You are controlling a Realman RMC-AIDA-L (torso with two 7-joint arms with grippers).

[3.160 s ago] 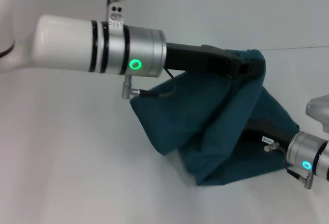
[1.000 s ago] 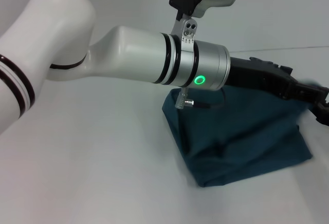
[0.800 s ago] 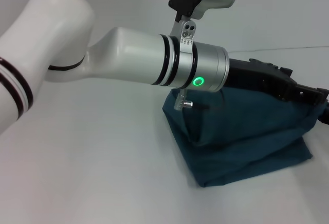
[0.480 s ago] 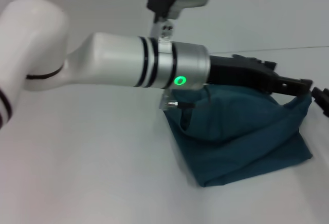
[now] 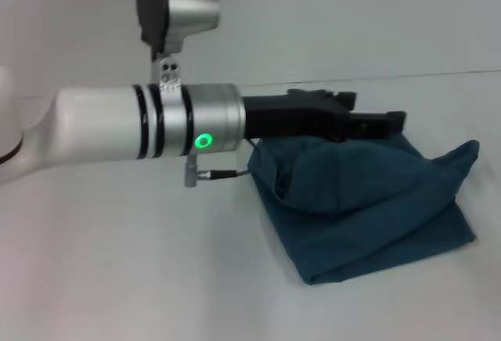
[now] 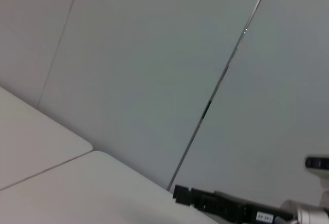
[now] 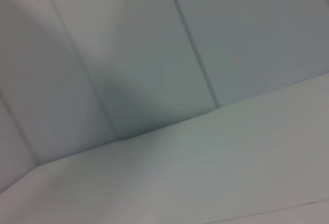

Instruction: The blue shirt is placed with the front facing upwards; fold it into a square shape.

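Observation:
The blue shirt (image 5: 368, 208) lies on the white table as a folded, puffy dark teal bundle at the right of the head view, one corner (image 5: 468, 152) sticking up. My left gripper (image 5: 399, 119) hovers well above the bundle's upper edge, open, with no cloth in it. The left arm reaches across from the left. My right gripper (image 6: 180, 194) shows only in the left wrist view, as a black bar low in the picture, away from the shirt. The right wrist view holds only table and wall.
The white table (image 5: 156, 278) spreads left of and in front of the shirt. A grey wall (image 5: 352, 12) rises behind the table's far edge.
My left gripper has let go of the shirt's raised corner and drawn back to the left. The corner has sagged slightly. The right gripper has left the head view.

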